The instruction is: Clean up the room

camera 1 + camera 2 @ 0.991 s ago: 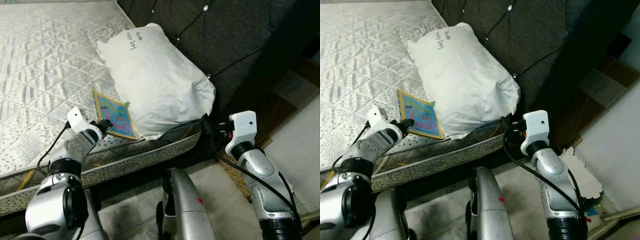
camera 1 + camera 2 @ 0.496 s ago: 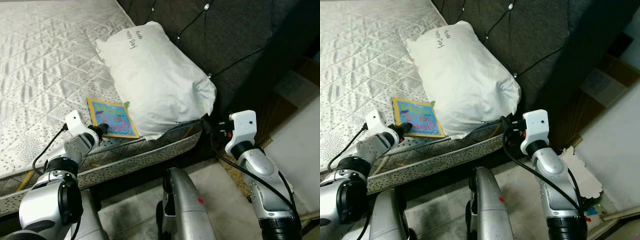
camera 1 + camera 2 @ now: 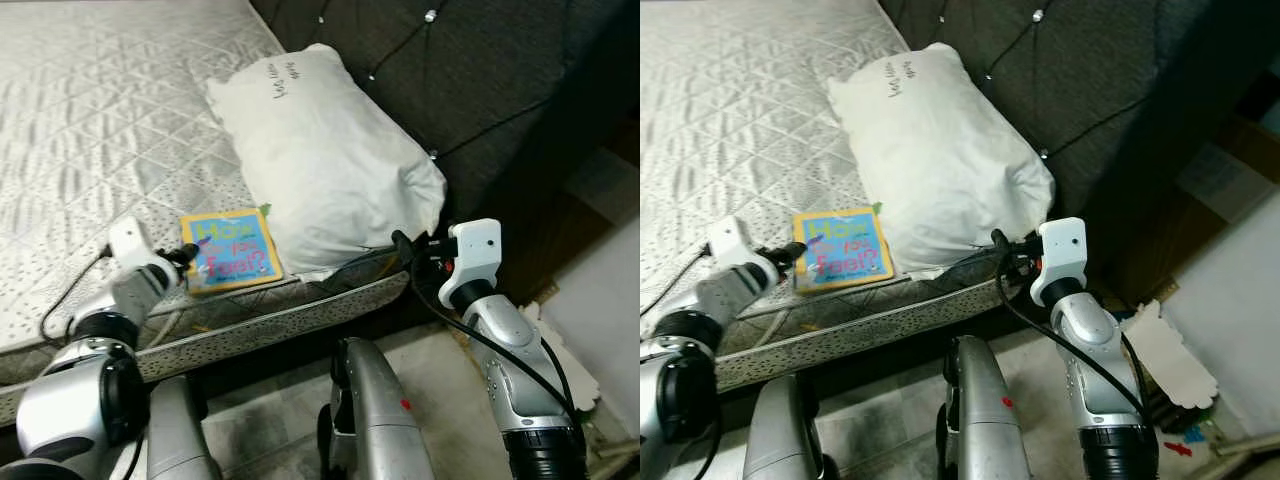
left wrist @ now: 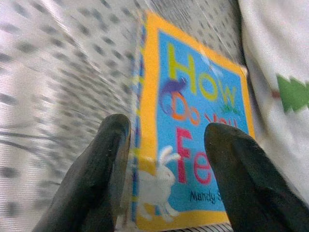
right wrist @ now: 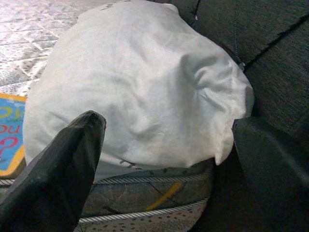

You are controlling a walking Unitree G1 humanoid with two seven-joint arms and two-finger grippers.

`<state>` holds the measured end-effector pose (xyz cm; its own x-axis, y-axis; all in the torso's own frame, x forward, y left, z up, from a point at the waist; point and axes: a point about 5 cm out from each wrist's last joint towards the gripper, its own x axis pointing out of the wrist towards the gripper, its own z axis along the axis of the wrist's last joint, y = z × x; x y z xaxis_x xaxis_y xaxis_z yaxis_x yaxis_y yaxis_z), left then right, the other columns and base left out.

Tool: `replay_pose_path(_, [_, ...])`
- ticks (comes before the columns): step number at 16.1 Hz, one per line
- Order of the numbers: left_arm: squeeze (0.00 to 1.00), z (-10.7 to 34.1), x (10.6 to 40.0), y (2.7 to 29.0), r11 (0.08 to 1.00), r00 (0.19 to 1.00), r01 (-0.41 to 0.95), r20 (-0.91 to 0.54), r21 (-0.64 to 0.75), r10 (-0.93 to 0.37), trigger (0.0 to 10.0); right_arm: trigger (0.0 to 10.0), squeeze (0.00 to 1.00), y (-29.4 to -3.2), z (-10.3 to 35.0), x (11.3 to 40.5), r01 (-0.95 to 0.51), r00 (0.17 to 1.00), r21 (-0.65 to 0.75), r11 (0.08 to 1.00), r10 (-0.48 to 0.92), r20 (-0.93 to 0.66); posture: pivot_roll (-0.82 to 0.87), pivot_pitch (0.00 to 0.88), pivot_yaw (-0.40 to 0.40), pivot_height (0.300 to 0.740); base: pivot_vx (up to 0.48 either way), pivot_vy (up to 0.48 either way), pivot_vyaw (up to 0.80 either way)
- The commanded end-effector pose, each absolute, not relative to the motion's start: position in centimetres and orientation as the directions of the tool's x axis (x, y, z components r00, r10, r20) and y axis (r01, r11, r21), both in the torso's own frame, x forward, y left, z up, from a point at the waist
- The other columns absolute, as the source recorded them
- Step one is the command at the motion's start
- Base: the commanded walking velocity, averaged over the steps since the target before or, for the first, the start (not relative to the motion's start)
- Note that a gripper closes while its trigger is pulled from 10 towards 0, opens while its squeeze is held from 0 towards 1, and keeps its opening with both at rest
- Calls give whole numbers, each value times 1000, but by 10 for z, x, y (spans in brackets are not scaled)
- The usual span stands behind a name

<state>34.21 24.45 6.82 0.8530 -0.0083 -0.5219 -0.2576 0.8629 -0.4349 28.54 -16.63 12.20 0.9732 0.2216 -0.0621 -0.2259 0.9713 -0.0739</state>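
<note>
Left wrist view: left gripper (image 4: pixel 166 181) has its fingers (image 4: pixel 104 183) spread wide, straddling the near corner of the book (image 4: pixel 193 140). One finger sits outside the spine edge on the mattress (image 4: pixel 53 92), the other over the cover. No contact that I can confirm, and nothing is held.

Book lies flat near the mattress's near edge, its right side touching or just under the pillow (image 3: pixel 325 160). Left eye view puts the left gripper (image 3: pixel 183 254) at the book's left edge.

Right gripper (image 5: pixel 164 159) is wide too, pointed at the pillow's near right corner by the headboard (image 3: pixel 480 70), holding nothing.

Likely step: leave the straightened book on the bed and draw the left gripper away. To do it well:
- A flat book on a soft mattress is hard to pinch from above. Come in low along the spine edge and let one finger press into the mattress so it slips under.
- Bite the spine side, which is stiffer; pages on the open side will fan.
- Take a deep bite before closing; a corner grab would likely let it swing or slip.
- Draw the gripper left and near, clear of the book, before lifting, so the book isn't dragged.
- Keep the right gripper off the pillow meanwhile.
</note>
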Motion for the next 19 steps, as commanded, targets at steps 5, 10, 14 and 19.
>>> replay_pose_path(5, [1000,73,345,244,896,865,-233,-502,-378,13,10000,10000,0,-163,122,291,-210,977,-62,976,208,-42,-156,0,-71,522,0,0,0])
replay_pose_path(10, [1000,84,330,242,936,928,-230,-349,-267,129,10000,10000,0,-153,116,300,-210,977,-4,978,210,-29,-92,0,-44,522,0,0,0])
replay_pose_path(14, [1000,104,296,222,949,946,-279,-214,-145,245,10000,10000,0,-133,114,319,-240,970,39,970,241,-23,-17,0,-24,522,0,0,0])
replay_pose_path(19, [0,123,299,206,956,945,-274,-152,105,288,10000,10000,0,-119,131,340,-256,966,51,965,254,55,-6,0,2,522,0,0,0])
